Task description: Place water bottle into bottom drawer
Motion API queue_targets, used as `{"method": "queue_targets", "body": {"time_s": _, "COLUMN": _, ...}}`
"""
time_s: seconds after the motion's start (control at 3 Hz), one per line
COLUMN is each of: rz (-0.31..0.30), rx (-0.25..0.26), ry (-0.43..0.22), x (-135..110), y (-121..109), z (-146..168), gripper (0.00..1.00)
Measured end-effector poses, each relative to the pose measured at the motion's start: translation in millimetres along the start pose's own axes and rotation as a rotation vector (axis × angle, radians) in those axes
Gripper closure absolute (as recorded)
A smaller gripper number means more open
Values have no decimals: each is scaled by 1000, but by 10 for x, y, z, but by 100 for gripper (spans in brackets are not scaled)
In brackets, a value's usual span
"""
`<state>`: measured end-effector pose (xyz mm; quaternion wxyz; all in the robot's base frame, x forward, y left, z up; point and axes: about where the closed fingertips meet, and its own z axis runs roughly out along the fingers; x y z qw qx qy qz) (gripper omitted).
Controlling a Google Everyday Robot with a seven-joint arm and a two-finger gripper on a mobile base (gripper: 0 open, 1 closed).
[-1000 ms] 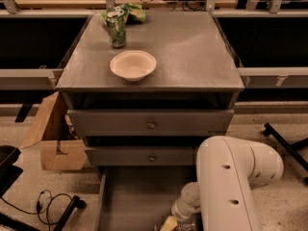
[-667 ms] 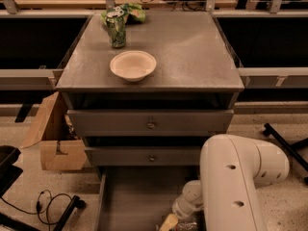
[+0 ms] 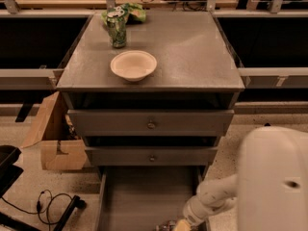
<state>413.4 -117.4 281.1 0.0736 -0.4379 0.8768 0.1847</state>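
The bottom drawer [image 3: 144, 191] is pulled out, a long plain grey tray below the two knobbed drawers. My gripper [image 3: 175, 225] is at the frame's bottom edge, over the drawer's front right part, reached by the white arm [image 3: 216, 198] coming in from the right. A small shiny clear bit [image 3: 163, 224] shows just left of the gripper at the bottom edge; it may be the water bottle, but most of it is cut off by the frame.
On the cabinet top [image 3: 192, 52] stand a green drink can [image 3: 117, 28] at the back left and a cream bowl [image 3: 133, 65] near the front. A cardboard box [image 3: 53, 138] and black cables [image 3: 53, 203] lie left of the cabinet. The arm's white shell [image 3: 274, 182] fills the lower right.
The arm's white shell has shifted a little to the right. The gripper has risen but is still over the front of the open bottom drawer.
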Motion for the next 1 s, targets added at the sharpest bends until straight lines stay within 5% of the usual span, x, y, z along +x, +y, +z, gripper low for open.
{"method": "queue_targets", "body": {"time_s": 1.0, "rz": 84, "rx": -127, "ry": 64, "x": 645, "y": 2020, "z": -1460, "gripper": 0}}
